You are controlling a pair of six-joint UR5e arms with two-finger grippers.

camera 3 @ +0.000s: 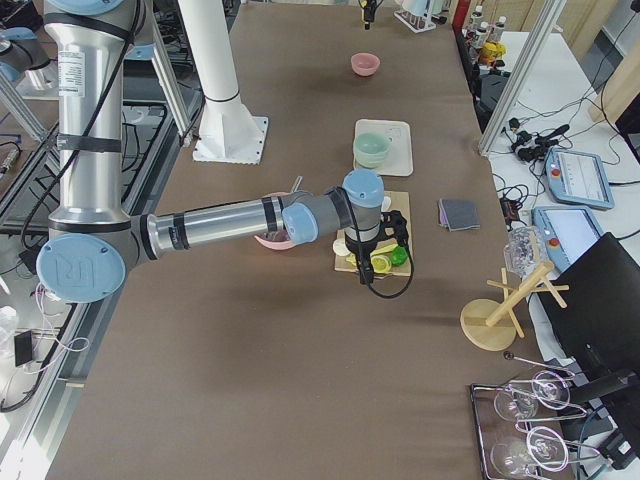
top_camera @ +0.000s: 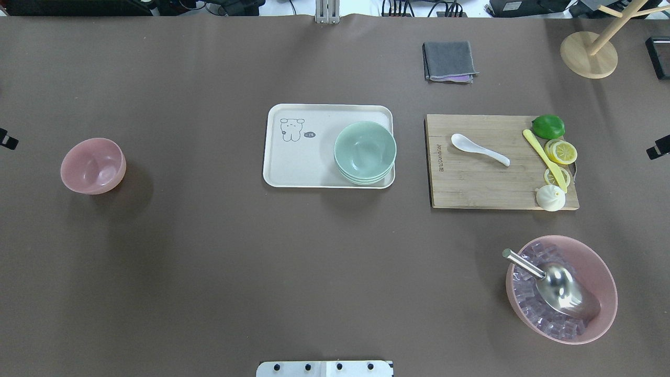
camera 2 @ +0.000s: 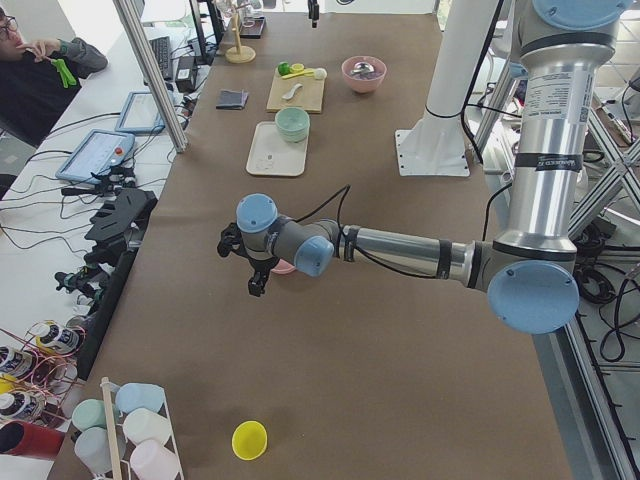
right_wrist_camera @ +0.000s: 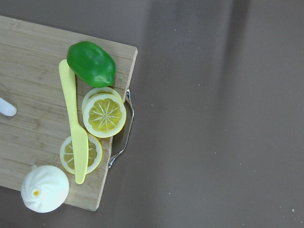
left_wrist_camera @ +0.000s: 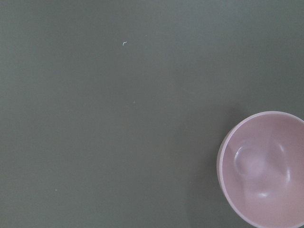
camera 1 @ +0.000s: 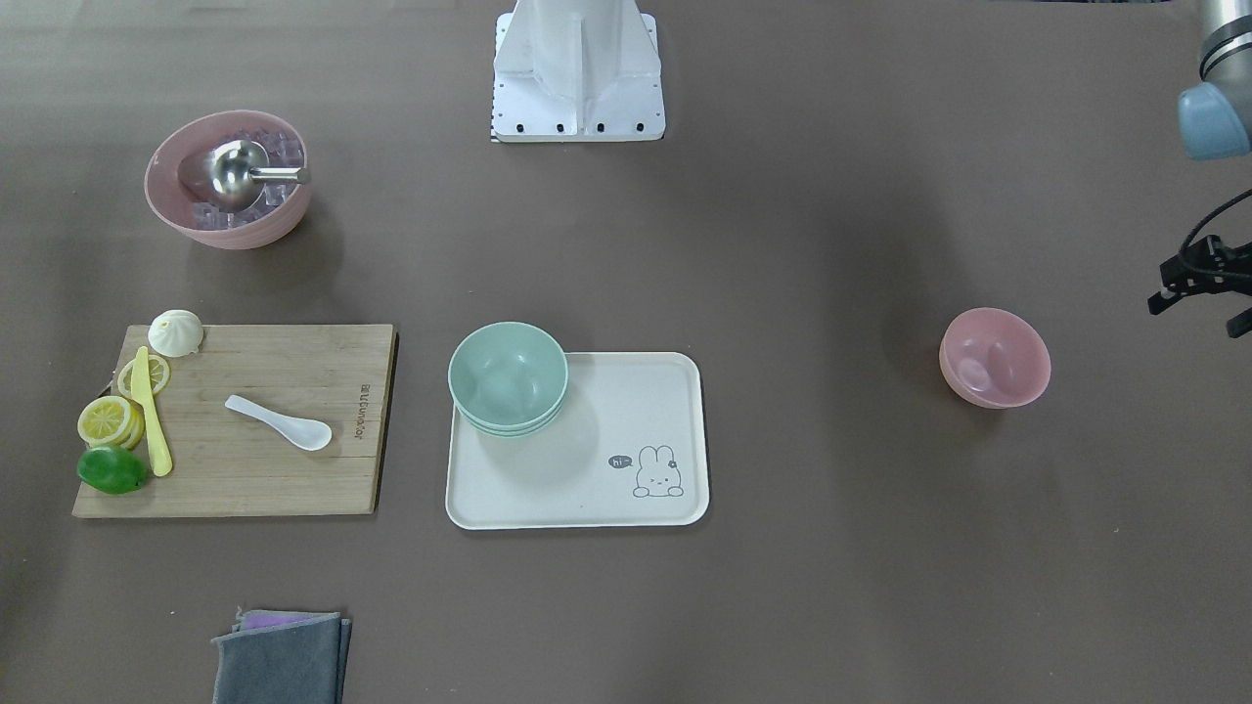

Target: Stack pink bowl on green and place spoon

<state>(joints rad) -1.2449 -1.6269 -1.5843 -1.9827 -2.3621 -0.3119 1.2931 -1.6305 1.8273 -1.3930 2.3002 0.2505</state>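
Note:
The small pink bowl [camera 1: 995, 357] stands empty on the brown table at the robot's left; it also shows in the overhead view [top_camera: 93, 165] and the left wrist view [left_wrist_camera: 266, 168]. A stack of green bowls [camera 1: 508, 377] sits on a corner of the white tray [camera 1: 626, 469]. The white spoon [camera 1: 279, 421] lies on the wooden cutting board [camera 1: 293, 479]. My left gripper [camera 1: 1201, 308] hovers beside the pink bowl, open and empty. My right gripper [top_camera: 658, 147] hovers by the cutting board, open and empty.
On the board lie a lime [top_camera: 548, 126], lemon slices [top_camera: 561, 152], a yellow knife [top_camera: 544, 159] and a white bun [top_camera: 550, 198]. A large pink bowl of ice [top_camera: 602, 283] holds a metal scoop [top_camera: 562, 288]. A grey cloth [top_camera: 449, 61] and a wooden stand [top_camera: 589, 55] sit at the far edge.

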